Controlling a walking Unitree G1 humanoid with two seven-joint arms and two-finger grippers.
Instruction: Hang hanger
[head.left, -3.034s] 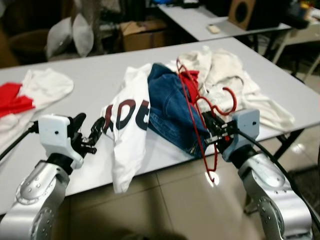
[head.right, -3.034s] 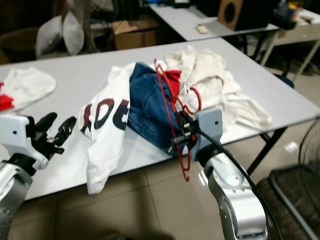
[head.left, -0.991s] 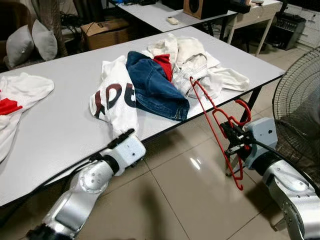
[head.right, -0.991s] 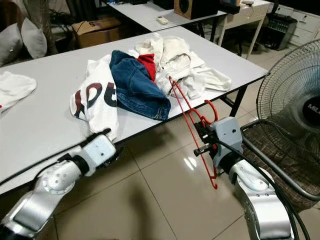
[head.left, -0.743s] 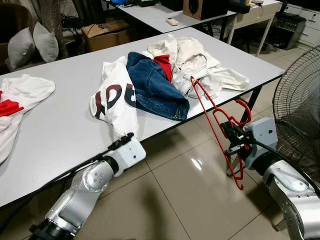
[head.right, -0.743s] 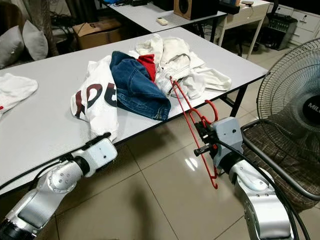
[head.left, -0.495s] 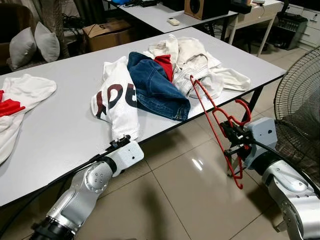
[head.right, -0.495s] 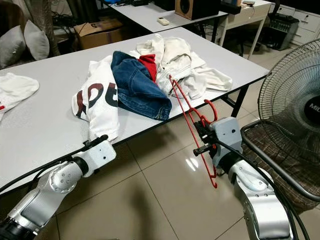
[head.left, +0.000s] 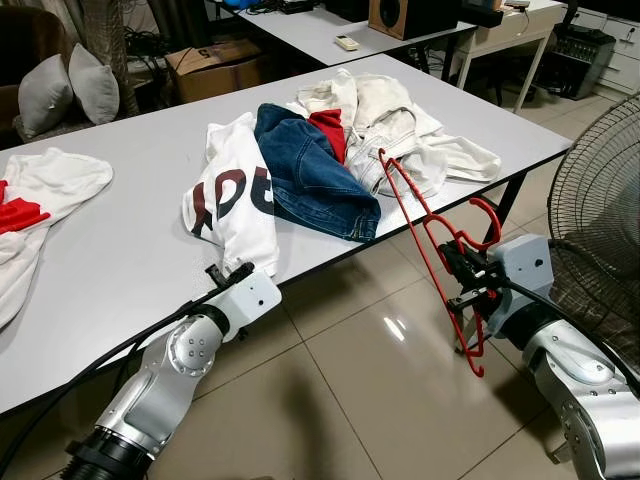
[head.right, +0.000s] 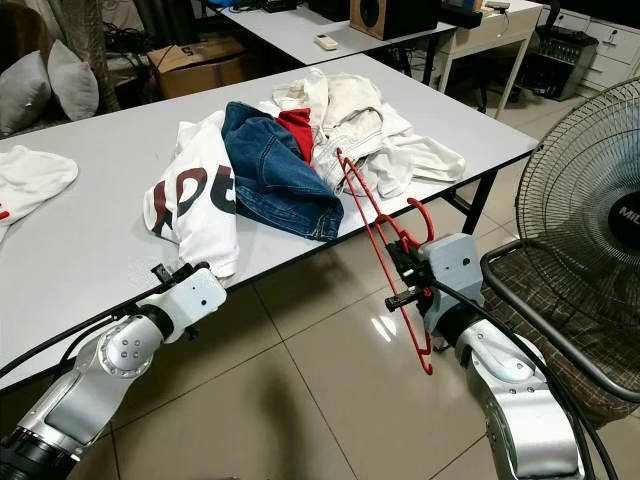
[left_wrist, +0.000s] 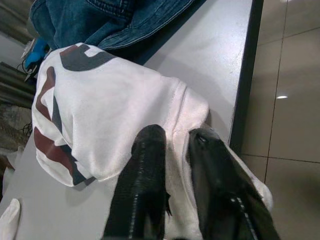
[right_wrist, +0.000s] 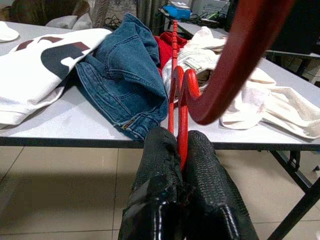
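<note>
From the head, the right gripper (head.left: 468, 283) pinches the red hanger (head.left: 432, 235) in the air beside the table (head.left: 130, 240). It looks light, stiff and thin, so a hold near the hook seems best.

The left wrist shows the left gripper (left_wrist: 172, 145), fingers slightly apart, holding a fold of the white shirt (left_wrist: 100, 125).

The right wrist shows fingers (right_wrist: 157, 165) squeezing the hanger's red wire.

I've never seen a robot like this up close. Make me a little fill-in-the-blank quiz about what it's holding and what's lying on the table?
1. The right gripper is shut on a ____ hanger.
2. The blue denim garment lies on the ____.
3. The left gripper holds a white T-shirt draped over the table's ____.

Missing words: red; table; edge
</note>
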